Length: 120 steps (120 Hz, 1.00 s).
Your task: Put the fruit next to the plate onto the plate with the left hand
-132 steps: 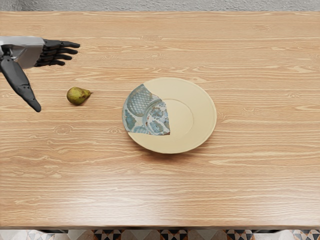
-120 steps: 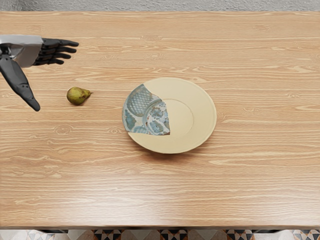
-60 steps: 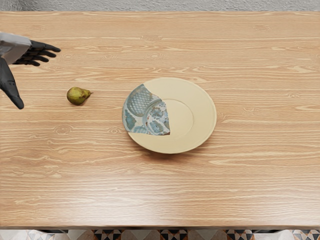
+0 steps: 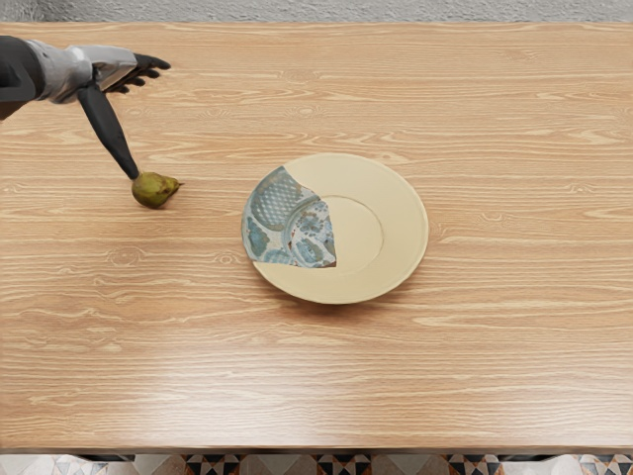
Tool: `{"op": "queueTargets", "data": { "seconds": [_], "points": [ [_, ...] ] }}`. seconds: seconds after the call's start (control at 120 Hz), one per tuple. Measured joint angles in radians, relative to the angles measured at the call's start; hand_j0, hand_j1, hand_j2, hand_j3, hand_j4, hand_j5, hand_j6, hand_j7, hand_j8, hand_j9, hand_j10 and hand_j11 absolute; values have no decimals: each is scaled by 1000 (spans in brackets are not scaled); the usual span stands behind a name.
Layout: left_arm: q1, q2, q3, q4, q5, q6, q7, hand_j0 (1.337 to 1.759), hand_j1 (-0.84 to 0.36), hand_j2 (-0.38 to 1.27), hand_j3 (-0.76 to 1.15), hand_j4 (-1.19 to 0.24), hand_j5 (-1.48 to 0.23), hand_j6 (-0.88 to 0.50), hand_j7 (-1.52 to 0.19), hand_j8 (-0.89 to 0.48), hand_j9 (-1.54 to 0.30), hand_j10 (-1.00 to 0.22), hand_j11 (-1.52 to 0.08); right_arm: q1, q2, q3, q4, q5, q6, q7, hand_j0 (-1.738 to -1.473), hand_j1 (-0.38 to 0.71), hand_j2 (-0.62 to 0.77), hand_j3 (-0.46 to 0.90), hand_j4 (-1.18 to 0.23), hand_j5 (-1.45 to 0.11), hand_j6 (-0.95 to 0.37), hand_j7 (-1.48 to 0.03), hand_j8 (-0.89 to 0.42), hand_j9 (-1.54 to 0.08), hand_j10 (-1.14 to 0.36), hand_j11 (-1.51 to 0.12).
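Pear [image 4: 154,189] lies just below the open, empty left hand [image 4: 104,71], perhaps touching it.

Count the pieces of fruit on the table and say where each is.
1. The pear lies on the wooden table, left of the plate and apart from it, near the left hand's thumb tip. None appears hidden.

Bright, even, diffuse light falls on the worktop [image 4: 495,376] from above, and its wood grain has a satin sheen, with a pale patch of glare at the front left. The plate [image 4: 396,237] throws only a thin, soft shadow along its near rim. The pear [image 4: 153,189] has a faint dark smudge beneath it. The render is sharp from the near edge to the far one, with crisp outlines on the dark left hand [image 4: 117,69]. The worktop's edges run straight to the picture's corners.
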Motion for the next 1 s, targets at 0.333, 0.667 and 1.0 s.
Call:
{"op": "queueTargets", "data": {
  "seconds": [0.333,0.667,1.0],
  "points": [
    [24,-155,144,96,164,132,0,1658,339,3,0,-14,-13,-15,-13,-15,-13,-13,-12,-2,0,0,-4,0,0,0,-1658,-349,0,0,0,0,0,0,0,0,0,0],
    [17,-278,288,174,227,137,0,1658,339,4,0,-13,-13,-15,-12,-14,-12,-13,-12,-2,0,0,-4,0,0,0,-1658,-349,0,0,0,0,0,0,0,0,0,0],
    [7,-290,379,197,284,226,0,1658,326,6,0,-24,-28,-26,-27,-25,-27,-24,-27,-1,0,0,-4,-1,0,0,-1658,-349,0,0,0,0,0,0,0,0,0,0]
  ]
}}
